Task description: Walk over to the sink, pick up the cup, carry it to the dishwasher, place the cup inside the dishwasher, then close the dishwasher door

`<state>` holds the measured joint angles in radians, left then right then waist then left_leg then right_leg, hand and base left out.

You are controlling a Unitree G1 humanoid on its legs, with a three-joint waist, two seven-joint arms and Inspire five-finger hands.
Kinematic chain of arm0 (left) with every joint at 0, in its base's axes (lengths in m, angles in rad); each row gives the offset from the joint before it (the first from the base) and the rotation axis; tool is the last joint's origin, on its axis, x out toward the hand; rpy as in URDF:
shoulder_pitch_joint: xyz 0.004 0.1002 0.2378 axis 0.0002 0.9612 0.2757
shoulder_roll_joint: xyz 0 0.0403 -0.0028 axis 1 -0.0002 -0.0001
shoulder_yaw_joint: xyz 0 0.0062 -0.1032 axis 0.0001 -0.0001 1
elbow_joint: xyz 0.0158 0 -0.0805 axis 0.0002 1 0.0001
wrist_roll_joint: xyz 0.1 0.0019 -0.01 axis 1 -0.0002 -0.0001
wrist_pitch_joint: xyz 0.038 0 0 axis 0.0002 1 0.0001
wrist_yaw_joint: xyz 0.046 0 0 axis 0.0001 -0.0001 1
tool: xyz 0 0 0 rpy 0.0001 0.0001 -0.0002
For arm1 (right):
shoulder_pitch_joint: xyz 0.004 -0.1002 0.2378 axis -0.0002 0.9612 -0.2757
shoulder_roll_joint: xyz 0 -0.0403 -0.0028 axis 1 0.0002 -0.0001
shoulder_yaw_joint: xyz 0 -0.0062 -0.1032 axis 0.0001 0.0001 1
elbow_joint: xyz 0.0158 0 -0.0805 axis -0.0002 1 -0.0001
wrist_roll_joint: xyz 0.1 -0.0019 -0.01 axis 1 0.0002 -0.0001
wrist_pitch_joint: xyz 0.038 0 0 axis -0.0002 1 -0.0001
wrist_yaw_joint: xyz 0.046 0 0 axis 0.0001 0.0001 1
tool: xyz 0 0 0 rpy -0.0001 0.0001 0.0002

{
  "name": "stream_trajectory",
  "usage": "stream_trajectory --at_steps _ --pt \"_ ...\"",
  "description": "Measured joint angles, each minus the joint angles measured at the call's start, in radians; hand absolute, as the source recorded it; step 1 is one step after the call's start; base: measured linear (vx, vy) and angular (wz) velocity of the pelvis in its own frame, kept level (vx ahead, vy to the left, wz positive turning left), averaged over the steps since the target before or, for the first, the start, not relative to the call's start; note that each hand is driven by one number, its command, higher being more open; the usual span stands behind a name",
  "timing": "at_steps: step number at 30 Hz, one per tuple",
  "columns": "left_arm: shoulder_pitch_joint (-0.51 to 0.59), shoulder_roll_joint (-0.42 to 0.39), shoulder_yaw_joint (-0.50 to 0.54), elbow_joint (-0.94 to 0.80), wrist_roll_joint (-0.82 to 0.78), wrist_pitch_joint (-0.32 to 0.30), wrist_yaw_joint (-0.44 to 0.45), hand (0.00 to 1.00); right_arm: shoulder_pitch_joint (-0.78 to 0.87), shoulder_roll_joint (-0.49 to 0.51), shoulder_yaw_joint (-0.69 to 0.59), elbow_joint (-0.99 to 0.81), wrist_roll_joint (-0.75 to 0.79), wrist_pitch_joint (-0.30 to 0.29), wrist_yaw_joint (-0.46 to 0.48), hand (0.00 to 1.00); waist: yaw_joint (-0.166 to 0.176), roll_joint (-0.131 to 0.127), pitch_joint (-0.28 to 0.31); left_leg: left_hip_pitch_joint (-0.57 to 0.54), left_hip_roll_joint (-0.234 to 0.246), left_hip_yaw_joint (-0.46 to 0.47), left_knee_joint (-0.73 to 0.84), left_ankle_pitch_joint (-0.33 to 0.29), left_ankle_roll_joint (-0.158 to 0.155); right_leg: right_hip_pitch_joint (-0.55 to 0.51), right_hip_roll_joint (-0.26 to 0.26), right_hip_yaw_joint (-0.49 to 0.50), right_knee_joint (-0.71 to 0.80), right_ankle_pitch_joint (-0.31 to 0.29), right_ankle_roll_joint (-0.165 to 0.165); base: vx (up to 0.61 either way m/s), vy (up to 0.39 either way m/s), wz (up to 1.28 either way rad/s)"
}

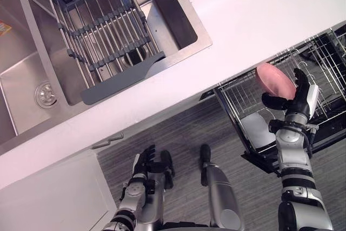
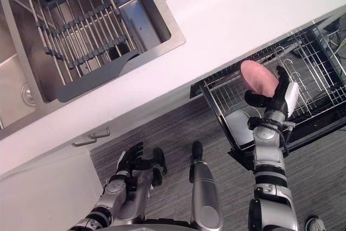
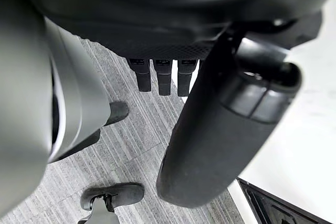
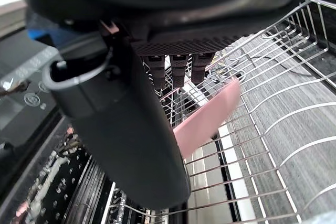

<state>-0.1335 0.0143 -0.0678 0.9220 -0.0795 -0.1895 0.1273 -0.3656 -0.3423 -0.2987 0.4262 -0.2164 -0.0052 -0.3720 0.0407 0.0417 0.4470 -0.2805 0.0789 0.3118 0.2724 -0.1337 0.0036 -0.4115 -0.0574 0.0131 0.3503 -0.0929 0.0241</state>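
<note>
Well left of the dishwasher rack (image 1: 238, 94), I see my left hand (image 1: 150, 165) hanging low with loose fingers, holding nothing. Over the rack, my right hand (image 1: 299, 94) wraps the pink cup (image 1: 275, 79). I cannot make out the cup's mouth, and the rack's far right is cut off.

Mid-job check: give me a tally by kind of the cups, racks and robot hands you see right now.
Pink cup: 1, held in the right hand
Wire dishwasher rack: 1
Grey sink rack: 1
Hands: 2, counting the left hand, open, low over the floor
Total: 5
</note>
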Motion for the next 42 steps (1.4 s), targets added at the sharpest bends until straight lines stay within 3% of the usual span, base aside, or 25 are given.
stream_trajectory --at_steps 15,18,20,24,33,42 --pt "-0.001 -0.016 0.001 0.013 0.022 0.03 -0.017 0.9 0.286 0.16 -0.088 -0.37 0.104 -0.028 -0.014 0.9 -0.003 -0.012 -0.007 0.069 -0.003 0.003 -0.034 0.012 -0.001 0.073 0.002 -0.001 -0.039 0.003 0.004 0.0 -0.003 0.0" --pt "0.001 -0.015 0.005 0.024 0.045 0.04 -0.022 0.9 0.381 0.202 -0.115 -0.455 0.118 -0.053 -0.015 0.9 -0.006 -0.029 -0.021 0.088 0.006 0.006 -0.033 0.0 -0.004 0.098 0.011 0.0 -0.055 0.003 0.004 0.03 -0.01 -0.07" --pt "0.01 -0.015 0.02 0.027 0.07 0.05 -0.026 0.9 0.439 0.237 -0.138 -0.475 0.157 -0.075 -0.015 0.9 -0.009 -0.058 -0.05 0.095 0.013 0.015 -0.025 -0.008 -0.007 0.108 0.019 0.007 -0.063 0.003 0.004 0.05 -0.014 -0.12" --pt "0.031 -0.019 0.022 0.028 0.083 0.053 -0.04 0.9 0.503 0.278 -0.161 -0.476 0.221 -0.096 -0.014 0.9 -0.018 -0.077 -0.077 0.132 0.018 0.042 -0.015 -0.013 -0.009 0.145 0.023 0.028 -0.079 0.003 0.005 0.04 0.006 -0.19" --pt "0.045 -0.027 0.025 0.035 0.111 0.06 -0.042 0.9 0.609 0.344 -0.218 -0.471 0.461 -0.134 0.046 0.9 -0.034 -0.075 -0.094 0.159 0.04 0.097 0.024 -0.056 -0.012 0.154 0.045 0.078 -0.073 0.001 0.008 0.0 0.008 -0.2" --pt "0.066 -0.029 0.046 0.03 0.118 0.062 -0.045 0.9 0.605 0.342 -0.245 -0.313 0.779 -0.175 0.137 0.9 -0.053 -0.074 -0.117 0.16 0.043 0.118 0.041 -0.067 -0.009 0.142 0.05 0.102 -0.057 -0.001 0.012 -0.01 0.001 -0.08"
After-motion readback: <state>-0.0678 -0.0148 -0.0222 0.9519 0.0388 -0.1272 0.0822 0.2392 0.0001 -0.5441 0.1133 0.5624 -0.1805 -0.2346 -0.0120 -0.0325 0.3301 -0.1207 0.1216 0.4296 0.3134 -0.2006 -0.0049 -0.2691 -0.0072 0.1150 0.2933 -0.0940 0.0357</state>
